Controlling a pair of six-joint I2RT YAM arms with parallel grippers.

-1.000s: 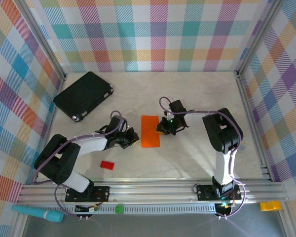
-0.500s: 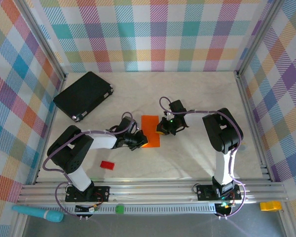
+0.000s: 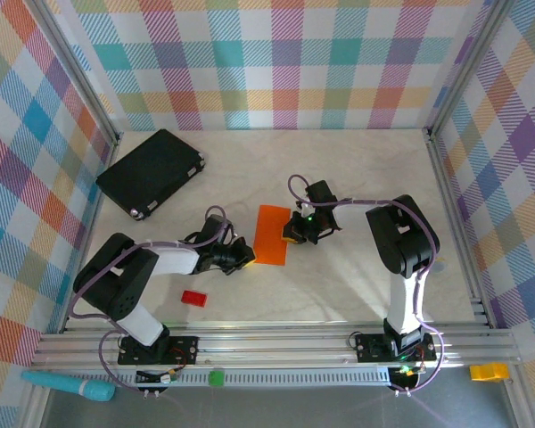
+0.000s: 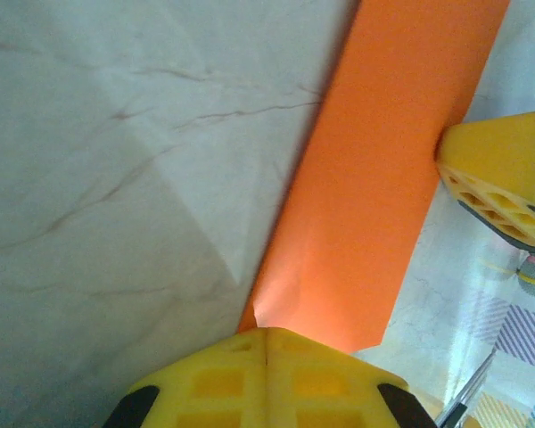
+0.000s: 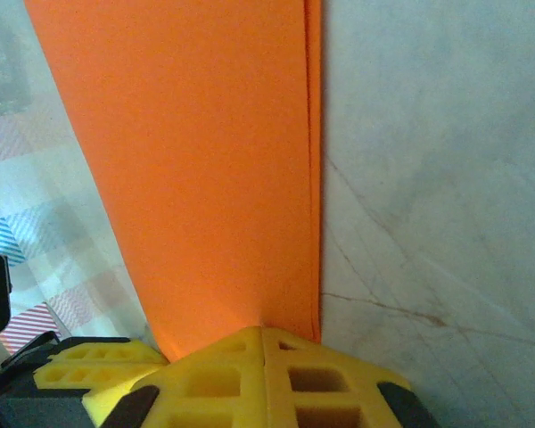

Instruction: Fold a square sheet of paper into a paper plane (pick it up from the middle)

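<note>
Orange folded paper (image 3: 270,234) on table (image 3: 357,178), left gripper (image 3: 247,258) pinching its near-left corner, right gripper (image 3: 291,234) pinching its right edge, both jaws closed tight.

The top external camera is looking down from above and behind the arm bases (image 3: 156,348), taking in the whole table (image 3: 366,169) and checked walls (image 3: 276,62) from afar. The left wrist camera is sitting just behind the left gripper (image 4: 267,333), facing out over the orange sheet of paper (image 4: 383,178) at very close range. The right wrist camera is doing likewise behind the right gripper (image 5: 263,330), from the opposite edge; all three are sharing that sheet
</note>
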